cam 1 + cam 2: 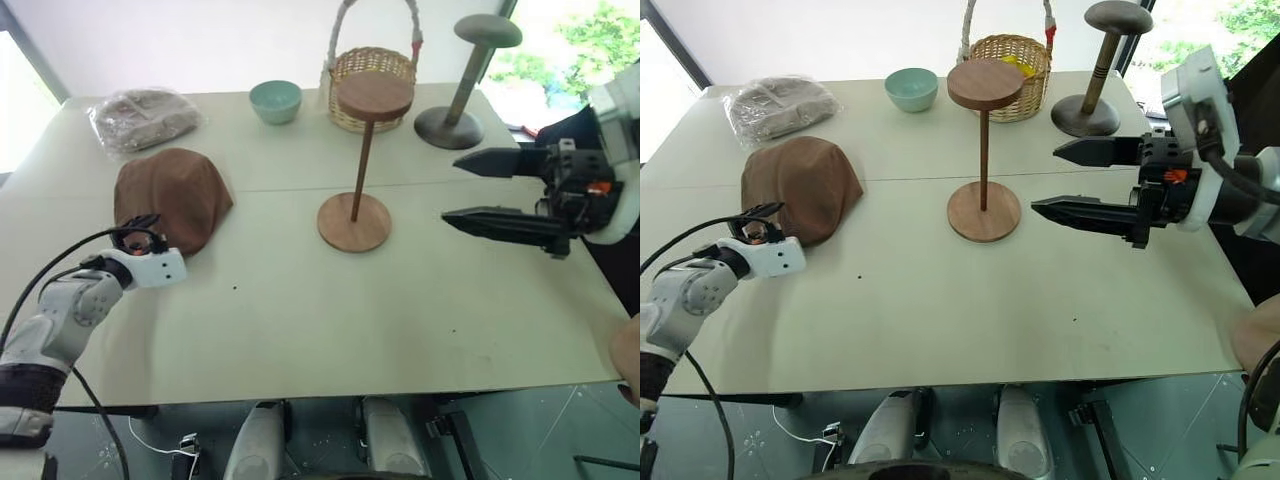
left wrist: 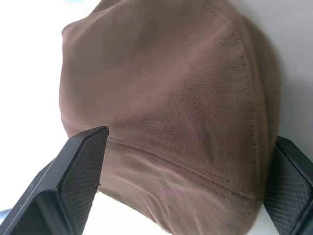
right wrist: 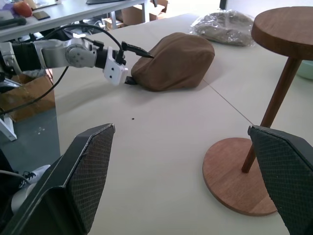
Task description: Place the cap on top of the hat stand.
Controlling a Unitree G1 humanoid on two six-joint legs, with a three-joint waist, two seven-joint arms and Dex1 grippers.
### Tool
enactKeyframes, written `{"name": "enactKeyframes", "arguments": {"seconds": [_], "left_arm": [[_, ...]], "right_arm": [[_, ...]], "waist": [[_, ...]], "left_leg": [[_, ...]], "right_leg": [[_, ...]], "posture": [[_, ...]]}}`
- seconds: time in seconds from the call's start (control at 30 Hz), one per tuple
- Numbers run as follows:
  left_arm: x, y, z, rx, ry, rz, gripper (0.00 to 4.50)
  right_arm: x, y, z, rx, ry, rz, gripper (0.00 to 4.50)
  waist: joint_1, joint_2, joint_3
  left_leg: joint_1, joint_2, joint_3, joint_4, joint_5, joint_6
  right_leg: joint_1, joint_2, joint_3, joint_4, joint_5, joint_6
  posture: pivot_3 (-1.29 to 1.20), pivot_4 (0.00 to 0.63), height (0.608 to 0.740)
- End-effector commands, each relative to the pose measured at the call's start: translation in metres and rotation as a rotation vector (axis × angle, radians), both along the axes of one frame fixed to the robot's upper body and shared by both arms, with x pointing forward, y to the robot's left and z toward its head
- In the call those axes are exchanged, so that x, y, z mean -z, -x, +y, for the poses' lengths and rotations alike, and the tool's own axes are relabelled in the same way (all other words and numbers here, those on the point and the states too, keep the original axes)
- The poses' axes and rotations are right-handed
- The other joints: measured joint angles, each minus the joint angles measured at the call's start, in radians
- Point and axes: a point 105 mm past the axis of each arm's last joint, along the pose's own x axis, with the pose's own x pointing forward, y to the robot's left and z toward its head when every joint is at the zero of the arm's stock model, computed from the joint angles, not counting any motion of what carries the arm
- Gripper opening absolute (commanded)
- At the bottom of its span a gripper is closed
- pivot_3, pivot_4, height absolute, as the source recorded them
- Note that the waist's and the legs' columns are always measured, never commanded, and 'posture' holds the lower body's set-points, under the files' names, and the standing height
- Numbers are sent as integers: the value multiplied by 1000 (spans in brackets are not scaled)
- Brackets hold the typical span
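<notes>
Cap lying on table, left of hat stand and well apart from it, near clear-bagged bundle. Left gripper at cap's near edge, fingers spread wide on either side of the fabric, not clamped. Right gripper right of stand, above table, fingers open, holding nothing.

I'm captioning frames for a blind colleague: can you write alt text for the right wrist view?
The left gripper, open, reaches the edge of a brown cap lying on a table. Nearer, a wooden hat stand stands bare beyond the right gripper's open fingers.
</notes>
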Motion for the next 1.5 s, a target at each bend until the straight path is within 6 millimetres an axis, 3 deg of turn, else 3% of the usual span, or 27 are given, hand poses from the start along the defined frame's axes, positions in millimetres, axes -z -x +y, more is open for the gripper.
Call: {"name": "enactKeyframes", "arguments": {"seconds": [0.03, 0.2, 0.23, 0.33, 0.53, 0.67, 0.77, 0.93, 1.07, 1.2, 1.33, 1.5], "left_arm": [[7, -8, 5, -36, -29, -28, 4470], [9, -16, 7, -62, -40, -54, 4470], [9, -18, 7, -60, -38, -58, 4234], [7, -20, 5, -50, -29, -64, 3197], [-4, -25, 5, -45, -24, -95, 89], [-20, -29, 8, -64, -3, -156, 32], [-50, -33, 8, -54, 14, -240, 32], [-143, -40, -14, 48, 109, -481, 32], [-222, -37, -54, 211, 198, -650, 32], [-283, -20, -116, 480, 264, -786, 32], [-293, -7, -159, 675, 300, -781, 32], [-281, 1, -206, 854, 337, -704, 32]], "right_arm": [[-14, 1, 0, -9, -4, -68, 4500], [-21, -1, 1, -15, -18, -87, 4500], [-22, -2, 1, -15, -21, -89, 4500], [-22, -2, 2, -12, -18, -96, 4500], [-24, -1, 3, -10, -20, -112, 4500], [-25, -3, -2, 19, -22, -89, 4500], [-32, -6, -8, 66, -12, -146, 4500], [-51, -7, -21, 114, -21, -207, 4500], [-64, -7, -30, 151, -41, -240, 4500], [-68, -6, -36, 171, -46, -252, 4500], [-69, -4, -36, 179, -54, -257, 4500], [-70, -3, -39, 204, -78, -260, 4500]], "waist": [[0, 0, 0], [0, 0, -1], [1, 0, -1], [0, 0, -1], [1, -1, -1], [-1, -2, -1], [0, -2, 0], [8, -6, 2], [17, -7, 2], [22, -7, 2], [20, -7, 2], [14, -6, 2]], "left_leg": [[0, 0, 0, 0, 0, 0], [1, 0, 0, 1, 0, 0], [1, 0, 0, 1, 0, 0], [1, 1, 0, 1, 0, 0], [0, 1, 1, 1, 0, 0], [0, 1, 1, 1, 0, 0], [0, 1, 1, 1, 0, 0], [-2, 1, 1, 2, 0, 0], [-8, 2, 1, 7, 0, 0], [-15, 1, 2, 13, 0, 0], [-16, 0, 2, 15, 0, 0], [-14, 1, 2, 15, 0, 0]], "right_leg": [[0, 0, 0, 0, 0, 0], [1, 0, 0, 0, 2, 0], [1, 0, 0, 0, 2, 0], [1, 0, 0, 0, 2, 0], [1, 0, 0, 0, 2, 0], [1, 0, 0, -1, 2, 0], [1, 0, 0, -1, 2, 1], [0, 0, -1, -1, 2, 0], [-2, 0, -1, -2, 3, 2], [-4, 0, -1, -4, 6, 8], [-4, -1, -1, -4, 7, 9], [-4, 1, -1, -1, 8, 8]], "posture": [[0, 150, 740], [0, 150, 740], [0, 150, 740], [0, 150, 740], [0, 150, 740], [0, 150, 740], [0, 150, 740], [0, 150, 740], [0, 150, 740], [0, 150, 740], [0, 150, 740], [0, 150, 740]]}}
